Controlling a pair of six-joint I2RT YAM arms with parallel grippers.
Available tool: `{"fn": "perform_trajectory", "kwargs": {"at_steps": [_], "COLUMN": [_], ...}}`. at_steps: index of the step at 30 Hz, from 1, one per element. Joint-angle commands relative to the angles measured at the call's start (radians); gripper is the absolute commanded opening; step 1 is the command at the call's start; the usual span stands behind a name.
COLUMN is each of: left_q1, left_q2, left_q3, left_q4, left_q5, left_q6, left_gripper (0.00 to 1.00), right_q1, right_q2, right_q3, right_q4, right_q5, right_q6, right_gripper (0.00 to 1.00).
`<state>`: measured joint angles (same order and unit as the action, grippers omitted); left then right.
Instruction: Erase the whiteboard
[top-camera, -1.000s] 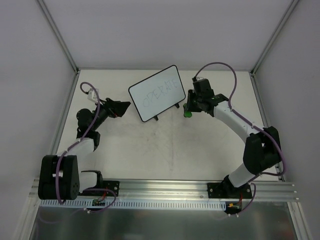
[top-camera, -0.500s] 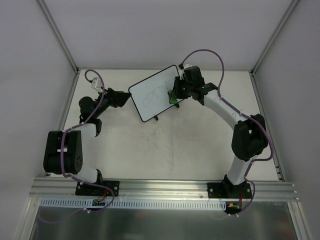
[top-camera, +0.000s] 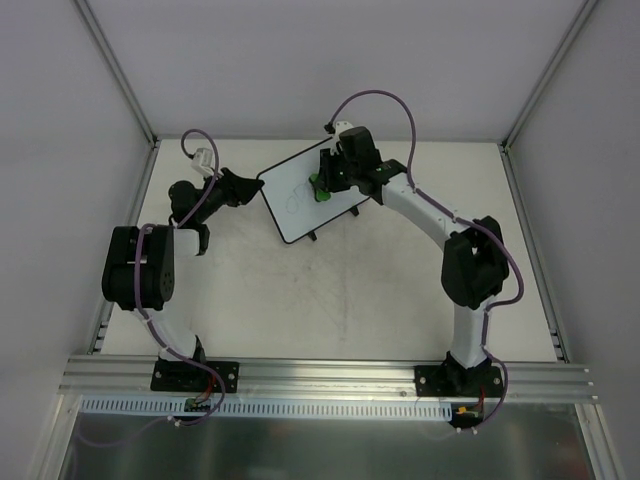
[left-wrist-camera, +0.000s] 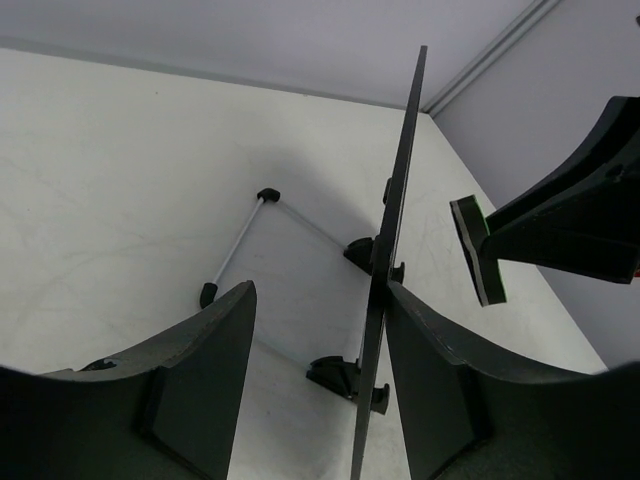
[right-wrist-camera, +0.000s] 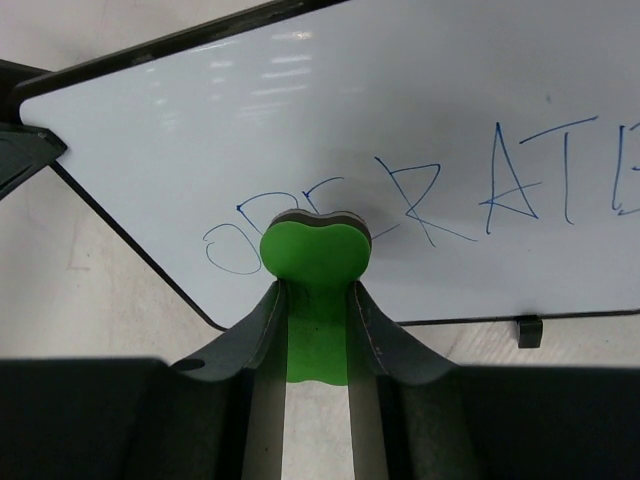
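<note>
The whiteboard (top-camera: 296, 216) stands tilted at the back of the table, with blue lettering on its face (right-wrist-camera: 450, 100). My right gripper (right-wrist-camera: 315, 285) is shut on a green eraser (right-wrist-camera: 315, 250), whose dark pad is just off the writing, between the O and the R. From above, the right gripper (top-camera: 325, 180) and the eraser (top-camera: 320, 190) sit over the board's middle. My left gripper (top-camera: 252, 188) is open and straddles the board's left edge (left-wrist-camera: 400, 180). The right finger (left-wrist-camera: 440, 380) lies against the board, while the left finger (left-wrist-camera: 200, 370) stands well apart. The eraser (left-wrist-camera: 478, 250) shows beyond the board.
Two black feet (left-wrist-camera: 345, 375) hold the board up. A thin metal rod with black ends (left-wrist-camera: 235, 250) lies on the table behind it. White walls and aluminium posts (top-camera: 120, 75) enclose the table on three sides.
The right arm carried the eraser leftward from beside the board's right end to in front of its face. The left gripper moved up to the board's left edge, and its jaws narrowed around it.
</note>
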<state>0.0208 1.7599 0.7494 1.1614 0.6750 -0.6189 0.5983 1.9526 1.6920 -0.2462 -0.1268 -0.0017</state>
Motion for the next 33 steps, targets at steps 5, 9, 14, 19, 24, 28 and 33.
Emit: {"fn": "perform_trajectory", "kwargs": {"at_steps": [5, 9, 14, 19, 24, 28, 33], "left_q1": [0.001, -0.001, -0.015, -0.016, -0.016, -0.016, -0.016], "left_q2": [0.052, 0.056, 0.050, 0.070, 0.087, 0.089, 0.084], "left_q3": [0.068, 0.070, 0.070, 0.082, 0.085, 0.093, 0.096], "left_q4": [0.175, 0.236, 0.284, 0.299, 0.346, 0.340, 0.347], "left_q5": [0.061, 0.093, 0.141, 0.169, 0.201, 0.213, 0.225], "left_q6": [-0.041, -0.085, -0.110, -0.114, -0.146, -0.148, -0.151], "left_gripper": [0.44, 0.35, 0.32, 0.27, 0.19, 0.00, 0.00], "right_q1": [0.035, 0.052, 0.070, 0.095, 0.103, 0.104, 0.110], "right_q2": [0.032, 0.052, 0.071, 0.069, 0.069, 0.086, 0.100], "right_q3": [0.054, 0.055, 0.057, 0.057, 0.060, 0.081, 0.075], "right_q4": [0.050, 0.054, 0.081, 0.111, 0.150, 0.153, 0.154], "right_q5": [0.012, 0.022, 0.030, 0.078, 0.104, 0.119, 0.115], "right_q6": [-0.050, -0.054, -0.054, -0.076, -0.096, -0.107, -0.107], "right_gripper": [0.00, 0.00, 0.00, 0.00, 0.00, 0.00, 0.00]}}
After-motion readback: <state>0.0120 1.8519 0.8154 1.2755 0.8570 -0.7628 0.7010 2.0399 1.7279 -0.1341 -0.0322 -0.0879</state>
